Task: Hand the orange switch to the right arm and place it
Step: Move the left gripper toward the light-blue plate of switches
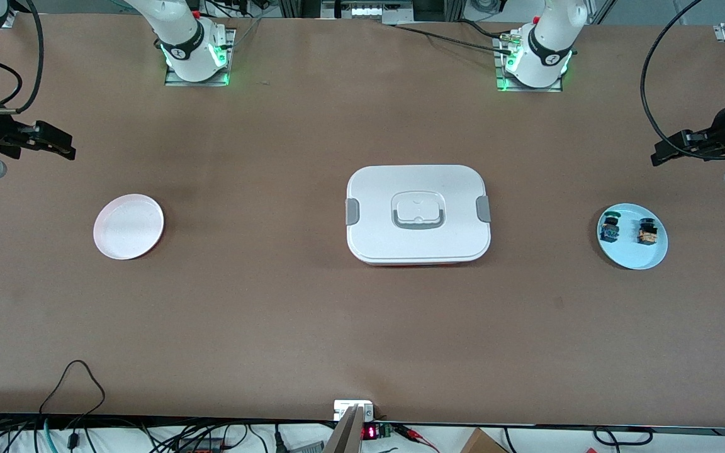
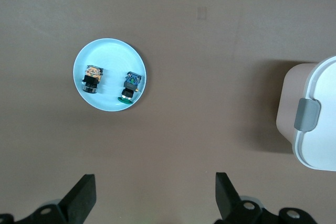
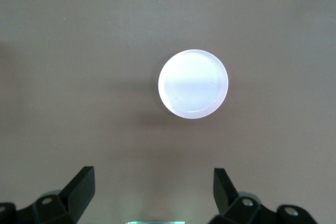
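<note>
The orange switch, black-bodied with amber parts, lies on a pale blue plate at the left arm's end of the table. It also shows in the left wrist view on that plate. My left gripper is open and empty, up in the air over bare table by that end's edge; its fingers show wide apart. My right gripper is open and empty, in the air at the right arm's end. A white plate lies there, also in the right wrist view.
A green-capped, blue-bodied switch lies on the same blue plate beside the orange one, seen too in the left wrist view. A large white lidded box with grey latches stands at the table's middle. Cables run along the table's near edge.
</note>
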Available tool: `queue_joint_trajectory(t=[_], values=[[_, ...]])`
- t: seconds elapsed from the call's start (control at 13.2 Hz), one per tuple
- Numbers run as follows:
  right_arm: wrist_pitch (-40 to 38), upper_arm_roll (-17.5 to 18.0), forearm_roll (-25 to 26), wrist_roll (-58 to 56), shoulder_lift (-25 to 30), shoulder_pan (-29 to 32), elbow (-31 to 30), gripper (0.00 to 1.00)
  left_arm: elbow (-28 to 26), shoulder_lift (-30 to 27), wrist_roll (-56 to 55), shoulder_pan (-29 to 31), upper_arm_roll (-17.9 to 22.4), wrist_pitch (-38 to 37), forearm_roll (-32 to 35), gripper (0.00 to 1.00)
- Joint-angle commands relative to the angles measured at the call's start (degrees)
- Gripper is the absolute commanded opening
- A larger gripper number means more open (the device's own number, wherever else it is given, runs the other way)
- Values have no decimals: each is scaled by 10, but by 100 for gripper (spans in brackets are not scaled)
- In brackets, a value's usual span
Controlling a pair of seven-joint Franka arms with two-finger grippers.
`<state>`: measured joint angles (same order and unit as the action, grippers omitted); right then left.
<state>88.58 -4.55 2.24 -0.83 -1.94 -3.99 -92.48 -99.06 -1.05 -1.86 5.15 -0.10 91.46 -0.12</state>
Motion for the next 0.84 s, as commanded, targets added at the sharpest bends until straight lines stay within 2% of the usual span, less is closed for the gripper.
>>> queue_joint_trajectory(t=[0.0,0.38,0.53,0.76], values=[[-3,1,0,-7,-3,3,8,100,19,9,11,2,1,-15,-7,100],[15,1,-2,-7,-2,2,7,100,33,21,6,2,2,-17,-6,100],[19,1,-1,-7,-2,1,6,100,54,33,9,3,2,-32,-1,100],[32,1,-1,-7,-2,1,5,100,53,33,12,3,2,-51,-1,100]])
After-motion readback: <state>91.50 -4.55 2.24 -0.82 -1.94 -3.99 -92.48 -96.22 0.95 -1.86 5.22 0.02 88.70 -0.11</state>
